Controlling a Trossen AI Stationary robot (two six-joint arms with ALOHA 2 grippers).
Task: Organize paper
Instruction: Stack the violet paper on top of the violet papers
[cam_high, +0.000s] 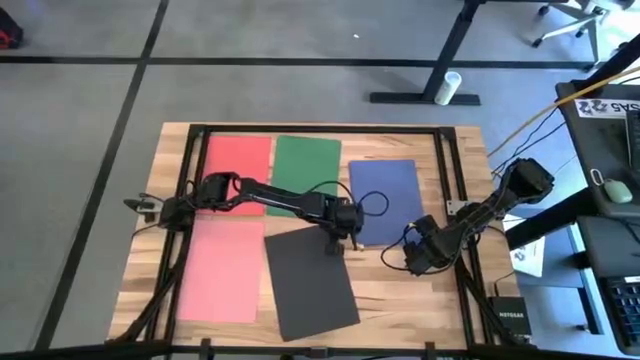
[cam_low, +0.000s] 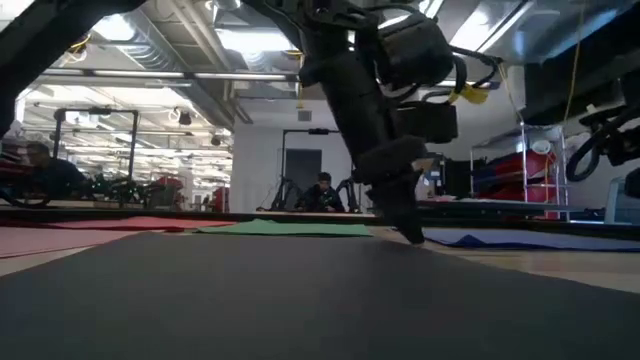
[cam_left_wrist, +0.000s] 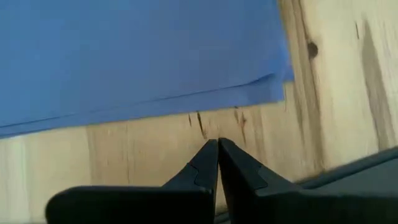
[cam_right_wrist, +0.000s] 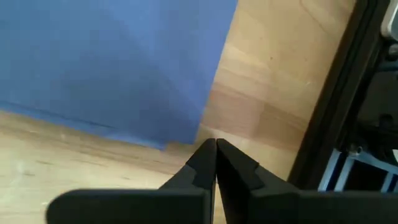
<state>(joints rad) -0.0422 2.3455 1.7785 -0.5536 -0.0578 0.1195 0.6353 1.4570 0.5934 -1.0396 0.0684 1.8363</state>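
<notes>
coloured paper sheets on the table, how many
At least 6: red sheet back left, green sheet beside it, two stacked blue sheets back right, pink sheet front left, dark grey sheet front centre. One blue sheet is mostly hidden under the other.

Black box (cam_high: 507, 321) — perhaps reads "NETGEAR".

1. The tabletop (cam_high: 470, 290) is pale wood planking with visible grain and dark knots, a smooth satin finish.
2. The paper sheets lie matt and smooth: the blue sheets (cam_high: 385, 195) at 1 o'clock, the dark grey sheet (cam_high: 310, 285) at 6 o'clock.
3. The left claw (cam_left_wrist: 217, 149) is matt black plastic.
4. The frame (cam_high: 445, 150) round the tabletop is black metal.
</notes>
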